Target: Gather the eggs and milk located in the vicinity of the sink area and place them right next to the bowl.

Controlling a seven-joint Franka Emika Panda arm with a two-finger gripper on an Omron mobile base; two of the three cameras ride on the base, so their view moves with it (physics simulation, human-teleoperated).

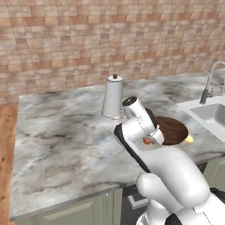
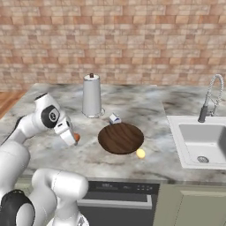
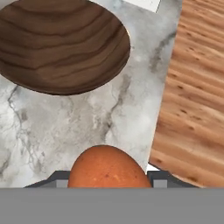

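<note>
My gripper (image 2: 75, 138) is shut on an orange-brown egg (image 3: 107, 168), held above the marble counter just left of the dark wooden bowl (image 2: 120, 137). In the hand view the egg sits between the two fingertips, with the bowl (image 3: 61, 46) ahead of it. A second, yellow egg (image 2: 141, 153) lies on the counter at the bowl's front right edge. The small white milk carton (image 2: 114, 118) with blue markings stands just behind the bowl. From the left base view, the held egg (image 1: 146, 141) shows beside the bowl (image 1: 172, 129), and the yellow egg (image 1: 189, 139) lies to its right.
A tall white-grey paper towel holder (image 2: 92, 96) with a dark knob stands behind the bowl, to its left. The sink (image 2: 201, 139) and its chrome faucet (image 2: 209, 99) are at the right. The counter's front edge (image 3: 164, 100) runs close to the gripper, with wooden floor beyond it.
</note>
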